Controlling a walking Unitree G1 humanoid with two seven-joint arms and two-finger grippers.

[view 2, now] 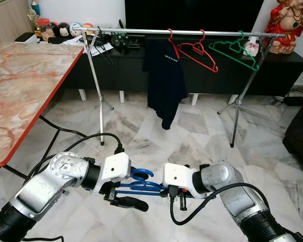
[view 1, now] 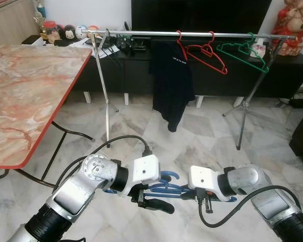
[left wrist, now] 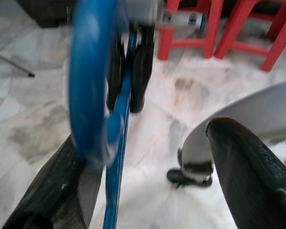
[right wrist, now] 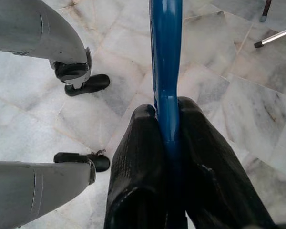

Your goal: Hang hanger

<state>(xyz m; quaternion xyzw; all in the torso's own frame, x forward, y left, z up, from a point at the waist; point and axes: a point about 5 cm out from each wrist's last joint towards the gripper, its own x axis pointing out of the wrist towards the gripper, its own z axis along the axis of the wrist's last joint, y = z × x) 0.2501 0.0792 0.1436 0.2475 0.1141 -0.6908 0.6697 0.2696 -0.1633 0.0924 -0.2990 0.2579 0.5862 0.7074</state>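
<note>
A blue hanger (view 1: 166,187) is held high over the floor between my two arms. My right gripper (right wrist: 164,114) is shut on its blue bar (right wrist: 166,47), one black finger on each side. My left gripper (left wrist: 152,157) is open, its fingers spread wide, and the hanger's hook (left wrist: 90,71) lies against one finger (left wrist: 62,191). Ahead stands a silver clothes rail (view 1: 192,34) on thin legs. A black shirt (view 1: 169,80), two red hangers (view 1: 207,53) and a green hanger (view 1: 242,53) hang on it.
A marble-topped table with a red edge (view 1: 35,101) stands at my left. Behind the rail is a dark TV cabinet (view 1: 272,75) with a red figurine (view 1: 293,22). The rail's left stretch (view 1: 126,33) is bare. The floor is marble tile (view 1: 202,136).
</note>
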